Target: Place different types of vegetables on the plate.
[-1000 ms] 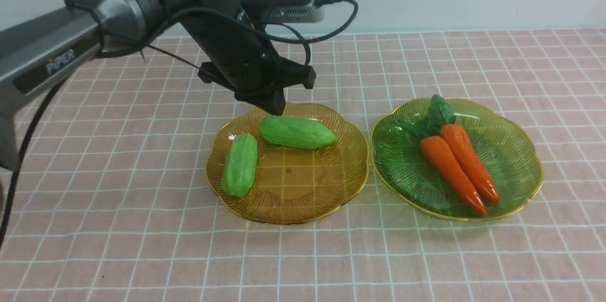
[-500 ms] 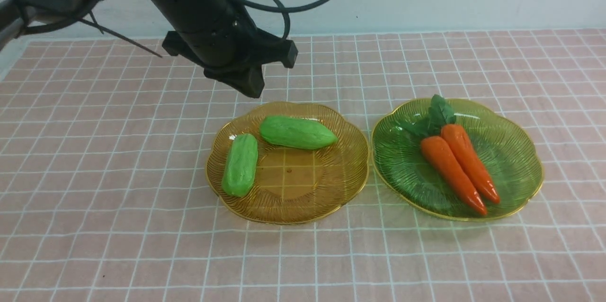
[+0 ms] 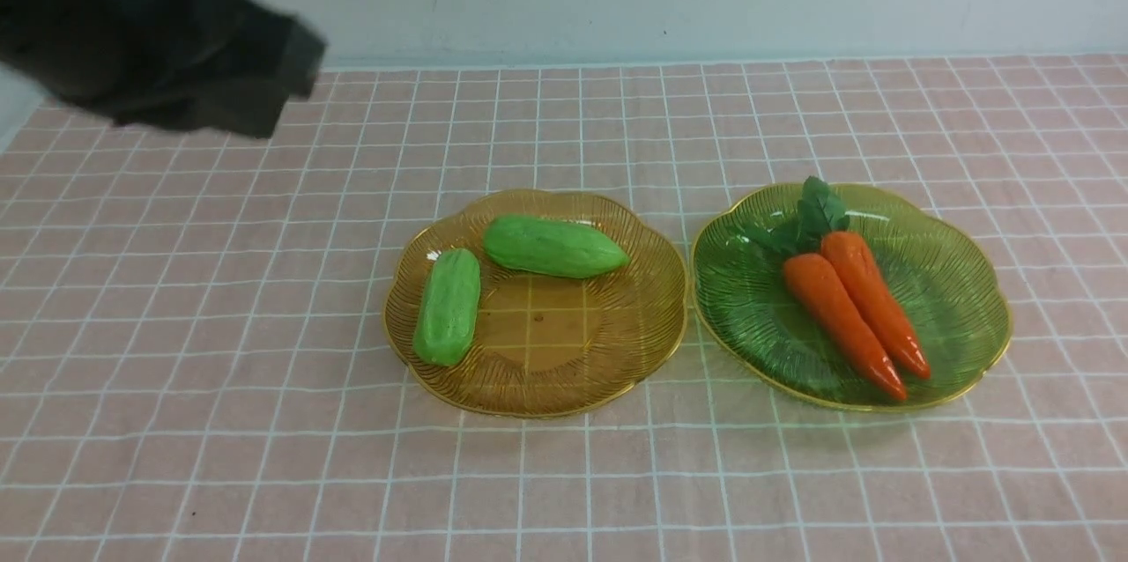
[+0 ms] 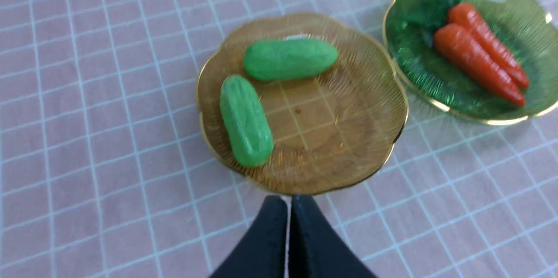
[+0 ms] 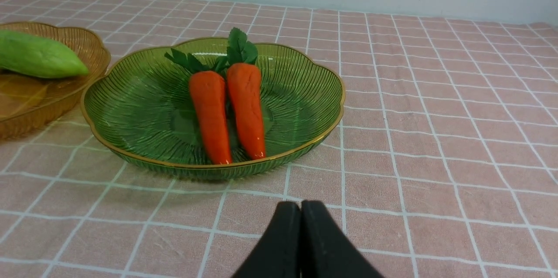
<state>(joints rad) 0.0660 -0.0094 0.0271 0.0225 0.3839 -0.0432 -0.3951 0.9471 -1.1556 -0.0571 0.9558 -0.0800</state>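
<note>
Claws left gripper [image 4: 288, 208] and right gripper [image 5: 301, 212] closed, empty

Open cloth [image 3: 220, 351] all around both plates [image 3: 546, 386], nothing overhead.

There are 2 green cucumbers: 1 lying nearer the robot's left [image 3: 448, 306] and 1 farther back [image 3: 553, 247], both on the same plate. There are 2 orange carrots, the left 1 [image 3: 839, 315] and the right 1 [image 3: 872, 301], side by side and touching, each with a dark-green leafy top. There are 2 plates: 1 amber plate [image 3: 546, 386] and 1 green plate [image 3: 961, 280], each with a gold rim. That makes 4 vegetables of 2 kinds, 2 per plate. 1 cloth [image 3: 176, 456] of pink squares with white lines covers the surface. 2 pincers show in the wrist views: the left pincer [image 4: 289, 208] and the right pincer [image 5: 301, 212].
</note>
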